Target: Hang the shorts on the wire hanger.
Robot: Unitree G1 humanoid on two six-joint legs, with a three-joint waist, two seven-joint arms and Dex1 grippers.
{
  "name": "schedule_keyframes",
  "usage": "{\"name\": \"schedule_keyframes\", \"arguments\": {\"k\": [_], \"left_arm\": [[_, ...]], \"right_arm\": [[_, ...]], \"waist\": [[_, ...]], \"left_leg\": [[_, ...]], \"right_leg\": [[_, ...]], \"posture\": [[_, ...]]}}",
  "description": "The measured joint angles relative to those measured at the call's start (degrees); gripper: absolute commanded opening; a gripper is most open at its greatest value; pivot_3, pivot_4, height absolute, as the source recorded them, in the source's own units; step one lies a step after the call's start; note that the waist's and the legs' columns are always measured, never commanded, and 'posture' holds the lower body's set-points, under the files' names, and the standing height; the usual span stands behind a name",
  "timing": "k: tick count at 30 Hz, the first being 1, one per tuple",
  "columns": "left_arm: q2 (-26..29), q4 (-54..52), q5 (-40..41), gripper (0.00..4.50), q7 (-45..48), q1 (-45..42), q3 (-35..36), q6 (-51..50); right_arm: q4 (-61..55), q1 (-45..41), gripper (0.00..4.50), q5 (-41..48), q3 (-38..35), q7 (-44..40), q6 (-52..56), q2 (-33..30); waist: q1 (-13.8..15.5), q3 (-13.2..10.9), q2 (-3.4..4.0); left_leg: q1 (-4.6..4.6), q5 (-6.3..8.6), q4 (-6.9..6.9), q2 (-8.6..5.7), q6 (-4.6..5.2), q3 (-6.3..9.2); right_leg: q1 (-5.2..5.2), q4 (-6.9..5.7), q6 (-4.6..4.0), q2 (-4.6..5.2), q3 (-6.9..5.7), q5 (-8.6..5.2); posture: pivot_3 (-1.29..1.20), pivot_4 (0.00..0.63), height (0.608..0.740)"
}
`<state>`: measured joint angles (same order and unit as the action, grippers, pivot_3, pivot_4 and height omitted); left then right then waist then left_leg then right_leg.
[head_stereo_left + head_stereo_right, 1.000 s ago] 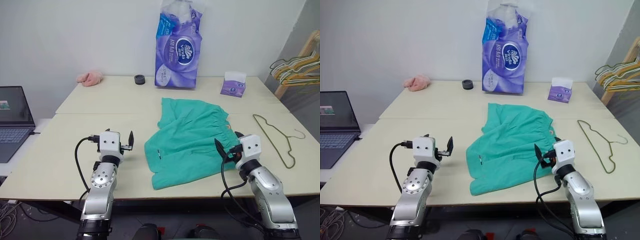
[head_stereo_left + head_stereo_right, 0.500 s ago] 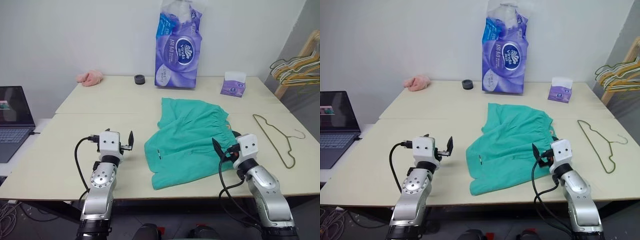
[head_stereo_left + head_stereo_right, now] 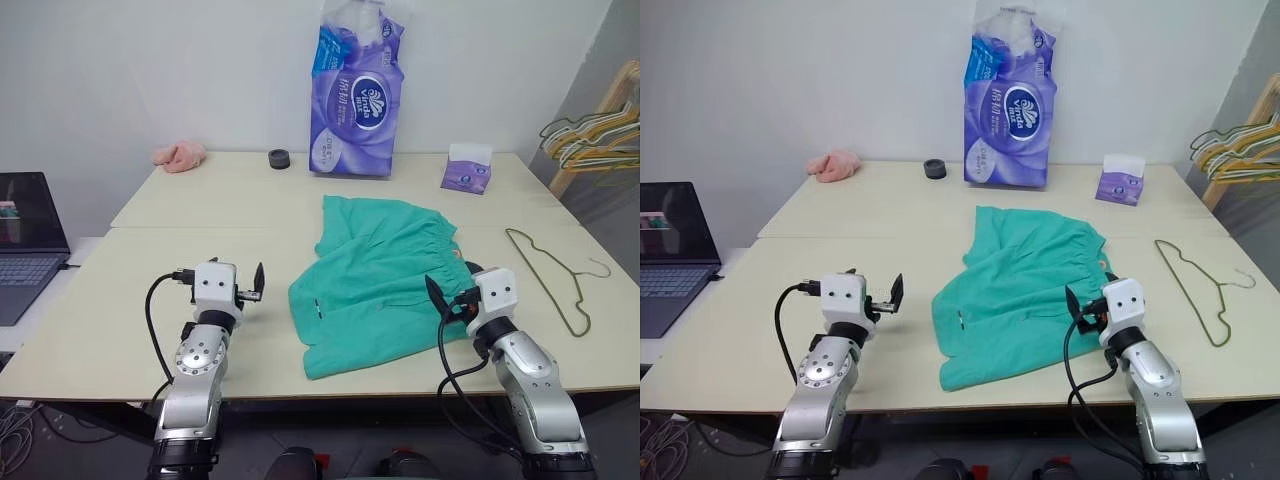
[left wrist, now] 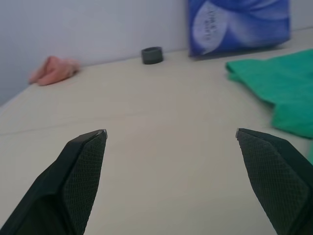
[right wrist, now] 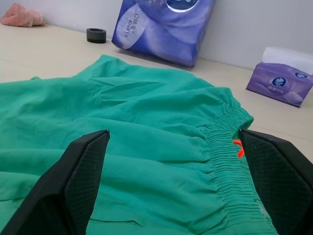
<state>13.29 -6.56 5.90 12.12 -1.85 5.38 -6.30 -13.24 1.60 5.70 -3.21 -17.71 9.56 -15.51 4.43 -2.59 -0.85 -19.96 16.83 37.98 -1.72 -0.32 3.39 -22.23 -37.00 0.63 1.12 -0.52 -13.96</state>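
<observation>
Beige table [image 3: 200,200] vs white wall [image 3: 150,70].

Bare table [image 3: 200,205] lies open left of the shorts [image 3: 375,280]; behind them stand a tissue pack [image 3: 357,95] and tissue box [image 3: 467,167].

Teal shorts [image 3: 1025,288] flat on table [image 3: 790,290], wire hanger [image 3: 1197,285] apart, right; open grippers [image 3: 890,295] [image 3: 1080,308] flanking.
</observation>
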Motion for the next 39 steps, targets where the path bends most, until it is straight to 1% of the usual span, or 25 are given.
{"name": "schedule_keyframes", "arguments": {"k": [2,4,8,11,14,15,19,20,25,31,34,36,39], "left_arm": [[1.66,-2.25,2.04,4.49,5.08,0.90,-1.52,0.95],[3.82,-3.49,3.41,4.49,9.84,1.59,-3.25,1.06],[15.35,-6.59,6.14,4.49,26.65,2.70,-11.02,-2.17],[23.76,-8.27,9.09,4.49,37.93,2.77,-14.16,-6.62],[29.79,-8.34,9.47,4.49,46.07,0.88,-16.70,-8.48],[30.53,-7.80,9.03,4.49,47.49,-0.30,-17.07,-8.40],[30.12,-5.11,6.59,4.49,48.64,-3.90,-18.97,-8.21],[29.96,-4.51,5.93,4.49,48.73,-4.06,-19.84,-8.22],[29.00,-4.08,3.26,4.49,49.27,-3.97,-23.64,-8.47],[27.52,-3.43,0.46,4.49,48.00,-3.77,-24.29,-6.11],[26.47,-2.10,0.27,3.90,47.18,-3.87,-24.29,-4.61],[25.69,-0.97,0.09,3.41,46.69,-4.42,-24.28,-4.11],[24.85,0.63,-0.49,2.49,45.29,-5.26,-24.00,-3.13]], "right_arm": [[-0.76,0.16,4.50,0.09,0.15,-1.44,-0.02,-1.33],[-3.09,1.03,4.50,0.34,0.77,-3.92,0.30,-3.49],[-13.26,7.39,4.50,4.58,5.07,-15.84,3.53,-13.87],[-17.95,11.67,4.50,8.01,5.75,-23.07,6.59,-20.93],[-20.76,13.72,4.50,10.08,5.55,-27.10,8.73,-25.74],[-21.25,13.77,4.50,10.47,5.11,-27.67,9.20,-26.57],[-22.81,13.22,4.50,11.40,4.20,-27.71,10.30,-26.77],[-22.96,13.18,4.50,11.42,4.10,-27.45,10.62,-26.75],[-23.14,13.63,4.50,11.37,3.69,-27.12,10.96,-26.71],[-22.79,14.86,4.50,11.17,2.20,-26.94,9.88,-26.68],[-22.22,14.85,4.50,10.69,1.90,-26.98,8.87,-26.70],[-21.61,14.81,4.50,10.16,1.81,-27.02,8.16,-26.72],[-20.21,14.70,4.50,8.82,1.73,-27.02,6.69,-26.80]], "waist": [[-0.03,-0.10,0.14],[-0.10,-0.17,0.25],[-0.78,-0.31,0.39],[-1.85,-0.56,0.48],[-3.02,-0.86,0.47],[-3.13,-0.96,0.46],[-3.21,-1.19,0.31],[-3.26,-1.22,0.29],[-3.37,-1.48,0.05],[-3.49,-1.50,0.08],[-3.47,-1.48,0.11],[-3.38,-1.47,0.10],[-3.47,-1.46,0.09]], "left_leg": [[0.00,0.00,0.00,0.00,-0.01,-0.06],[0.01,0.01,-0.02,0.00,-0.01,-0.08],[0.03,0.05,-0.10,0.04,-0.03,-0.06],[0.07,0.06,-0.09,0.10,-0.04,-0.07],[0.09,0.06,-0.08,0.18,-0.04,-0.08],[0.09,0.06,-0.08,0.19,-0.05,-0.08],[0.07,0.11,-0.11,0.21,-0.11,-0.08],[0.07,0.13,-0.11,0.21,-0.14,-0.09],[0.05,0.17,-0.10,0.22,-0.17,-0.11],[0.08,0.17,-0.07,0.24,-0.17,-0.12],[0.10,0.17,-0.02,0.24,-0.16,-0.12],[0.10,0.16,0.00,0.24,-0.17,-0.12],[0.10,0.16,0.00,0.24,-0.17,-0.15]], "right_leg": [[0.00,0.02,-0.28,0.00,0.05,-0.17],[-0.01,0.01,-0.29,-0.01,0.06,-0.20],[0.00,0.00,-0.39,-0.06,0.01,-0.38],[0.01,-0.01,-0.44,-0.08,-0.02,-0.42],[0.01,-0.02,-0.44,-0.13,-0.06,-0.43],[0.01,-0.02,-0.44,-0.15,-0.07,-0.43],[-0.01,0.01,-0.31,-0.18,-0.03,-0.40],[-0.01,0.01,-0.10,-0.18,-0.01,-0.31],[-0.03,0.02,-0.06,-0.17,0.03,-0.33],[-0.01,0.01,-0.08,-0.17,0.04,-0.35],[0.02,0.00,-0.09,-0.17,0.04,-0.35],[0.03,0.00,-0.09,-0.17,0.04,-0.35],[0.03,0.00,-0.04,-0.17,0.05,-0.32]], "posture": [[0.09,0.016,0.740],[0.06,0.019,0.740],[0.04,0.019,0.740],[0.02,0.019,0.740],[0.01,0.021,0.740],[0.00,0.021,0.740],[-0.01,0.023,0.740],[-0.02,0.024,0.740],[-0.03,0.027,0.740],[-0.04,0.025,0.740],[-0.04,0.025,0.740],[-0.04,0.025,0.740],[-0.04,0.025,0.740]]}}
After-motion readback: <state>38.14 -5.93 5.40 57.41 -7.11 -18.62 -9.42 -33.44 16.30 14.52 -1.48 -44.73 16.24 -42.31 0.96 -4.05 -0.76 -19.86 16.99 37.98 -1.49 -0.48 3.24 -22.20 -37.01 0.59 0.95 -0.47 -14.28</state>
